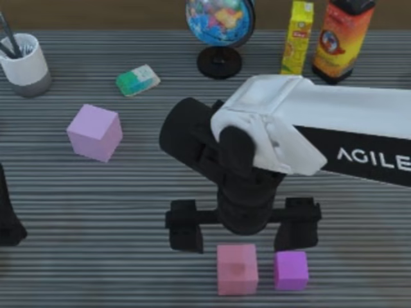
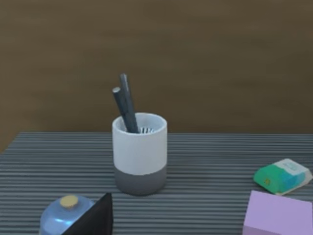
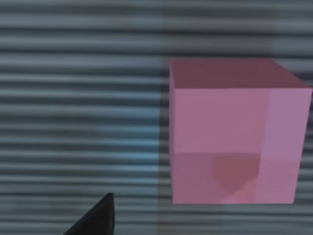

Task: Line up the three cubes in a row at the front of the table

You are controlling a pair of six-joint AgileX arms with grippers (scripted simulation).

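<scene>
Right claw (image 1: 243, 234) hangs wide open, empty, over the pink cube (image 1: 237, 269); lift straight up, don't bump it.

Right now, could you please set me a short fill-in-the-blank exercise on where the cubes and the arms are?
1. The pink cube sits at the table's front edge beside the small ____ cube.
2. The lilac cube lies on the table's ____ side, far from the other two.
3. The ____ gripper hangs open just behind the pink cube.
4. The left gripper sits at the table's ____ edge.

Missing words: purple; left; right; left
</scene>
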